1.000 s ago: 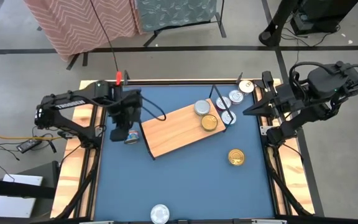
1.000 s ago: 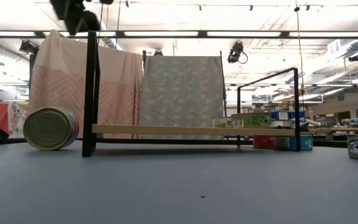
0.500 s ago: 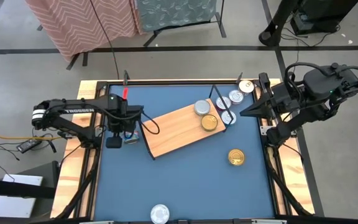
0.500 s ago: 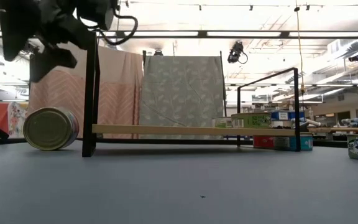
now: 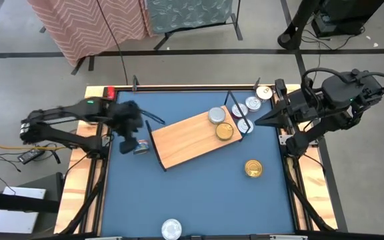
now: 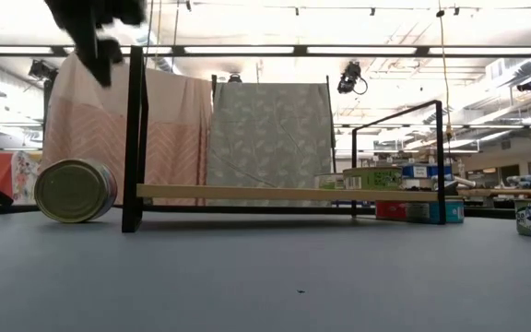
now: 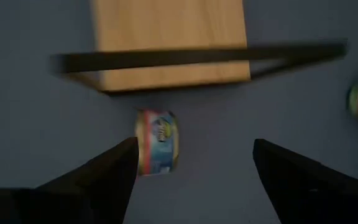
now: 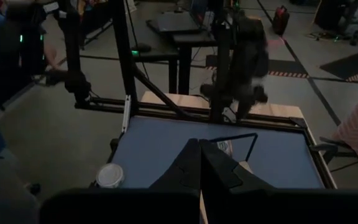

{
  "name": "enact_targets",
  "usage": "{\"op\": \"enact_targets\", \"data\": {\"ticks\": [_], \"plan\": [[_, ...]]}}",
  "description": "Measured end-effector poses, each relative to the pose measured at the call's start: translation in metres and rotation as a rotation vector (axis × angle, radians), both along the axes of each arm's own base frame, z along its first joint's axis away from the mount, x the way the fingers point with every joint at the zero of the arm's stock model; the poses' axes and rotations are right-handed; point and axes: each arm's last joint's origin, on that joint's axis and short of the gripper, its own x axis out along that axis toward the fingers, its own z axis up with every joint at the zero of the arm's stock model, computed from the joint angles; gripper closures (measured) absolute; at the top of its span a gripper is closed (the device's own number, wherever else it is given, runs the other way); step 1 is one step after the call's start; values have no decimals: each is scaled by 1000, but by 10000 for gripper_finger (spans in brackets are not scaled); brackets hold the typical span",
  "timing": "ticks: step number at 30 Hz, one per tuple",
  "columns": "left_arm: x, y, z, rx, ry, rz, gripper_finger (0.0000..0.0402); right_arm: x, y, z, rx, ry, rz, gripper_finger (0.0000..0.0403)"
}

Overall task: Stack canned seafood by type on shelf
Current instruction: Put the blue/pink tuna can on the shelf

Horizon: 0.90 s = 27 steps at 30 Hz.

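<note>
Left claw (image 7: 191, 163), fingers spread wide and holding nothing, hangs above the blue bench (image 5: 199, 193) just off the shelf's near-left end. Directly under it a tin with a blue side label (image 7: 158, 142) lies tipped on its edge on the bench, close beside the black wire end frame (image 7: 197, 57) of the shelf (image 5: 191, 140); seen level across the bench, the same tin shows its gold lid facing outward. The light-wood shelf sits askew on the bench. At its far right end rest a silver-lidded tin (image 5: 217, 116) and a gold-lidded tin (image 5: 225, 131). Four more silver tins (image 5: 247, 107) lie on the bench beyond that end, a gold tin (image 5: 253, 168) sits well apart, and a silver tin (image 5: 171, 229) lies at the near rim. Right claw (image 5: 259, 121), fingers pressed together and empty, waits at the right rim.
</note>
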Motion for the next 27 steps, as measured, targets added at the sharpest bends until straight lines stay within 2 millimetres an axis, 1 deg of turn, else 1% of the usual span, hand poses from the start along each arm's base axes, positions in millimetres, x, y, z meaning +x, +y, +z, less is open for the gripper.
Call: {"op": "enact_targets", "data": {"ticks": [2, 4, 7, 9, 11, 13, 15, 17, 22, 25, 27], "plan": [[-22, -2, 20, 38, -89, 85, 83, 0, 0, 0, -6, -2, -6, 396], [-49, -5, 37, 64, -185, 177, 83, 0, -1, 1, -11, -10, -18, 396], [-90, -9, 52, 79, -363, 327, 83, 0, -1, 1, -13, -13, -21, 395], [-118, -12, 53, 81, -456, 419, 83, 1, 0, 1, -19, -14, -19, 395], [-140, -14, 48, 83, -528, 485, 83, 3, 0, 1, -29, -19, -22, 395], [-152, -16, 36, 74, -566, 518, 83, 6, 1, 0, -33, -17, -23, 395], [-154, -16, 19, 52, -580, 530, 83, 9, 2, 0, -33, -18, -24, 395], [-151, -17, -2, 16, -573, 520, 83, 12, 3, 0, -31, -25, -25, 394], [-119, -15, -60, -70, -550, 449, 83, 20, 6, 0, -19, -31, -28, 394], [-100, -12, -87, -84, -559, 408, 83, 22, 7, -1, -15, -27, -50, 394], [-88, -11, -101, -61, -581, 358, 83, 23, 7, -1, -3, -25, -60, 394]]}}
